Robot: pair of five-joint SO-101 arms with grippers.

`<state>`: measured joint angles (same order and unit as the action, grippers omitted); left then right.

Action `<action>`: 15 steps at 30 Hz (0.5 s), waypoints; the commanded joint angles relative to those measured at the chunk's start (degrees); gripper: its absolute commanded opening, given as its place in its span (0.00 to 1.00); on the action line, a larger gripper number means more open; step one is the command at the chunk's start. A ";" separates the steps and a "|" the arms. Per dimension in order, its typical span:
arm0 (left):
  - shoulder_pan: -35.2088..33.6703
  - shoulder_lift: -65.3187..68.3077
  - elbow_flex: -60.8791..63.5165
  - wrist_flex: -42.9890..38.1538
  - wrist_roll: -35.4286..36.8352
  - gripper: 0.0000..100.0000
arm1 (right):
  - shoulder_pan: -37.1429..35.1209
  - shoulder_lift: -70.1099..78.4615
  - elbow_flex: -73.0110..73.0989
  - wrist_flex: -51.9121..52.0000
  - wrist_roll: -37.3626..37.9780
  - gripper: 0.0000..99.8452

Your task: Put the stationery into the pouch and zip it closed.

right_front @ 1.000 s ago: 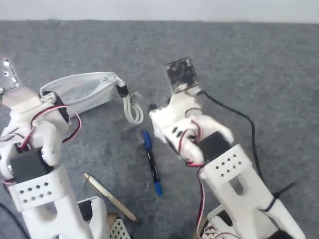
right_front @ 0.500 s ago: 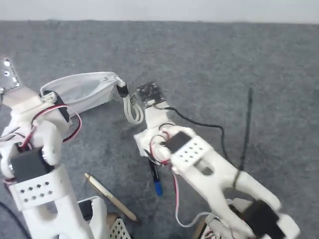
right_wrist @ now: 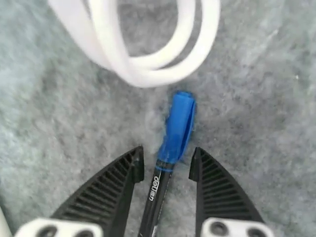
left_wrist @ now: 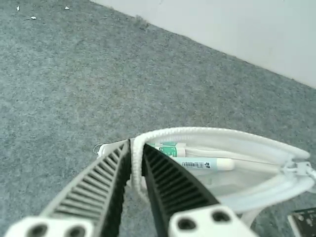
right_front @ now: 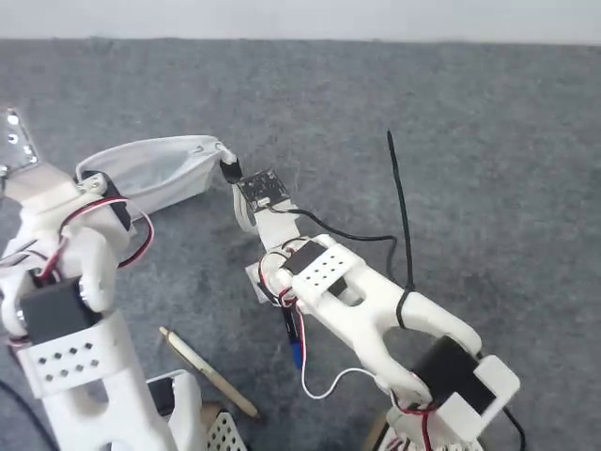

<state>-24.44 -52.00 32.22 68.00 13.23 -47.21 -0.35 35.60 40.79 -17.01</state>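
Right claw hangs released, its jaws straddling the blue pen, just short of a white strap loop. Left claw is clenched on the open rim of the white pouch, near the left edge of the grey carpet. Its wrist view looks inside the pouch at white markers. From above, a beige pen lies toward the near edge, and the carpet's far right stretch is bare.
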 commanded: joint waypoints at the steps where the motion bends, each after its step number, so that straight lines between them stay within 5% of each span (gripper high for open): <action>1: -0.09 -0.62 -0.31 -1.41 -0.44 0.01 | -0.22 -0.48 -3.69 2.42 2.46 0.14; 15: -0.09 -0.62 -0.31 -1.41 -0.44 0.01 | -0.31 -0.40 -4.04 5.49 2.46 0.14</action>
<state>-24.44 -52.00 32.22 68.00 13.23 -47.21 -0.35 34.81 45.89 -15.16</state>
